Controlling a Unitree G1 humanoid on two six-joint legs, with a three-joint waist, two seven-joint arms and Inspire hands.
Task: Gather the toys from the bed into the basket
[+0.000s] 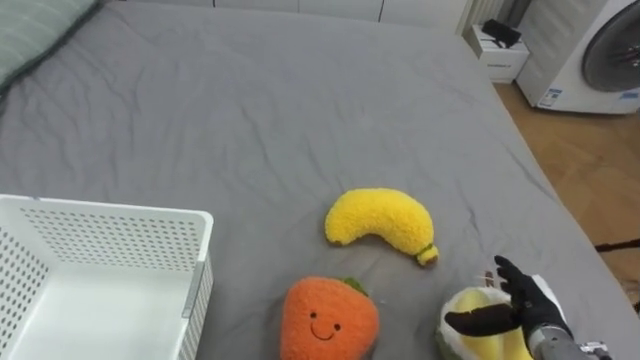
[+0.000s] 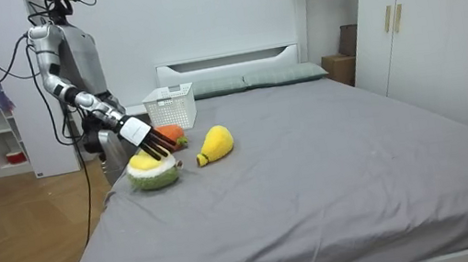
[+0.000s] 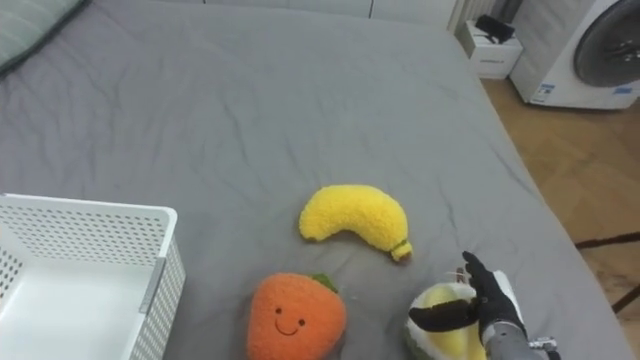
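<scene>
While the robot stands beside the bed (image 1: 250, 100), its right hand (image 1: 525, 305) moves spread-fingered over a round yellow toy (image 1: 495, 346), farthest right of the basket (image 1: 100, 206); the orange toy (image 1: 328, 320) and the banana toy (image 1: 380, 222) lie nearer the basket.

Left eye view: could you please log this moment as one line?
right hand: open, moving over round yellow toy | banana toy, orange toy: lying on bed, untouched | basket: on bed, robot's left

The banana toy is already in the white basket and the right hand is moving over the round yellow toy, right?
No: the banana toy lies on the bed, outside the white basket, as the left eye view shows. The right hand is moving over the round yellow toy.
</scene>
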